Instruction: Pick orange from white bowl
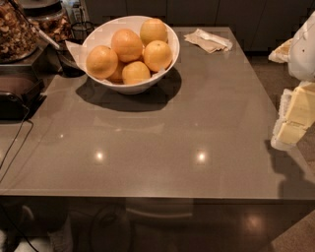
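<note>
**Camera view, containers**
- The bowl is seen at 11 o'clock in the frame, upright on the far left part of the table.
- The oranges are heaped in it, and the pile rises above the rim.
- Five are counted clearly. A sixth is partly hidden low in the heap, toward the bowl's 7 o'clock.
- One orange is placed at the bowl's 9 o'clock, one at 1 o'clock, one at 3 o'clock and one at 6 o'clock. The orange marked above sits on top, near the middle.
- A jar is noted at 10 o'clock, at the frame's corner, filled with brown lumpy contents.
- A second jar stands just beside it with similar contents. What the contents are cannot be told.

**Gripper**
- The gripper is seen at 3 o'clock, at the frame's right edge past the table's right side.
- It is well apart from the bowl. Whether it is released or clenched cannot be told.

**Surface and room**
- The table is grey-brown and glossy. Two light spots are reflected at 8 o'clock and at 4 o'clock. A dark shadow is cast under the bowl.
- A crumpled napkin lies at 1 o'clock, near the far edge and apart from the bowl.
- A black device is set at 9 o'clock, with a cable trailing toward 8 o'clock.
- Dark cabinets are seen behind, at 12 o'clock.
- Brownish floor is seen at 2 o'clock.
</note>
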`<action>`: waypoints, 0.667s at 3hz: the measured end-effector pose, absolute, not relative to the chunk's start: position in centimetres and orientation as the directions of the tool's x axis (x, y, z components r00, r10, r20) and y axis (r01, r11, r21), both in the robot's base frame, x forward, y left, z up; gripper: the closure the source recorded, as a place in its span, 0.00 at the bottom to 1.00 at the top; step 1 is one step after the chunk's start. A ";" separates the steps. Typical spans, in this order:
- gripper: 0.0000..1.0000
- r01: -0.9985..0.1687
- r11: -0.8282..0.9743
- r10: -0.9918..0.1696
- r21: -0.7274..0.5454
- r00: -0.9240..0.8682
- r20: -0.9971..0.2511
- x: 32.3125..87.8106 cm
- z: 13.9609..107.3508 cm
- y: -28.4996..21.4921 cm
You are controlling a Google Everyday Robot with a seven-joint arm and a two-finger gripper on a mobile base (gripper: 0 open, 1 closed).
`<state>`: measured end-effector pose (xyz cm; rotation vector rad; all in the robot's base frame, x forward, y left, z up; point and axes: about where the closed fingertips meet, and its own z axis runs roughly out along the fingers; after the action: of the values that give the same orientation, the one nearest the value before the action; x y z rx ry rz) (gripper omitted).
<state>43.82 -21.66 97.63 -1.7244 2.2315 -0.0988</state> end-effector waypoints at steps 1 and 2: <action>0.00 -0.931 0.270 -0.953 -0.246 -0.221 -0.207 43.8 97.6 -21.7; 0.00 -0.934 0.302 -0.943 -0.192 -0.263 -0.206 45.9 97.5 -20.5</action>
<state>45.86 -20.53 97.54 -1.7046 2.2930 -0.0460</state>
